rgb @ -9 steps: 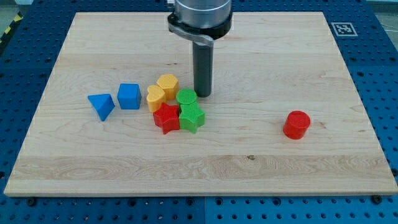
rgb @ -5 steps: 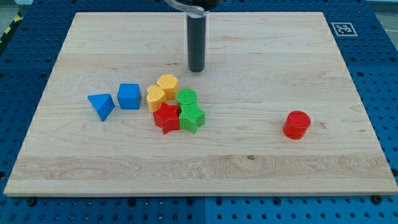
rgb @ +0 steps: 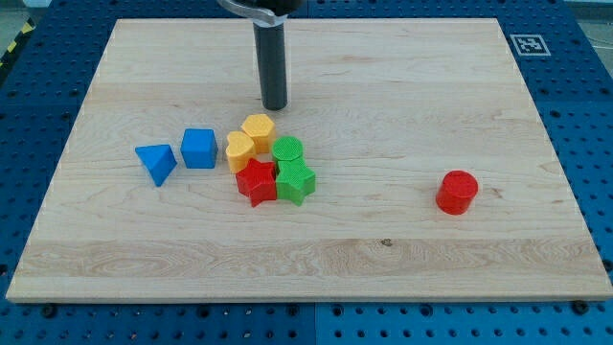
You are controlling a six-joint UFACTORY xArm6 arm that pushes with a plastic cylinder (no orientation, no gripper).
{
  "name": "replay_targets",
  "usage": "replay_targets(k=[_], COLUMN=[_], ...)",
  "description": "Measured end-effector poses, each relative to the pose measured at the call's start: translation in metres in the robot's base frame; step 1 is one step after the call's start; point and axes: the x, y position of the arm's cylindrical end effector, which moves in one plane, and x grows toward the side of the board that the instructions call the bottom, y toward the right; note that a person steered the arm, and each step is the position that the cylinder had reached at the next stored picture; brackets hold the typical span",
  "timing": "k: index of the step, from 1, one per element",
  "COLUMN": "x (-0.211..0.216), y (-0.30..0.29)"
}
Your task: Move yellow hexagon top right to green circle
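The yellow hexagon (rgb: 259, 128) sits at the top of a tight cluster left of the board's middle. The green circle (rgb: 287, 150) lies just to its lower right, touching it. My tip (rgb: 275, 105) stands on the board a little above the yellow hexagon, slightly to its right, apart from it. A yellow heart-like block (rgb: 238, 150), a red star (rgb: 256, 182) and a green star (rgb: 296, 181) complete the cluster.
A blue cube (rgb: 199, 148) and a blue triangle (rgb: 156, 163) lie to the cluster's left. A red cylinder (rgb: 457, 192) stands alone at the view's right. The wooden board (rgb: 431, 86) has a marker tag (rgb: 527, 44) at its top right corner.
My tip has moved from beside the green circle's upper right toward the view's top and then left, ending above the yellow hexagon. No block has moved.
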Motion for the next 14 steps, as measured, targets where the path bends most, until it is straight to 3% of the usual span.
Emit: replay_targets(k=[2, 6, 8, 11, 14], x=[0.014, 0.086, 0.084, 0.039, 0.051], y=[-0.032, -0.045, -0.045, -0.072, -0.041])
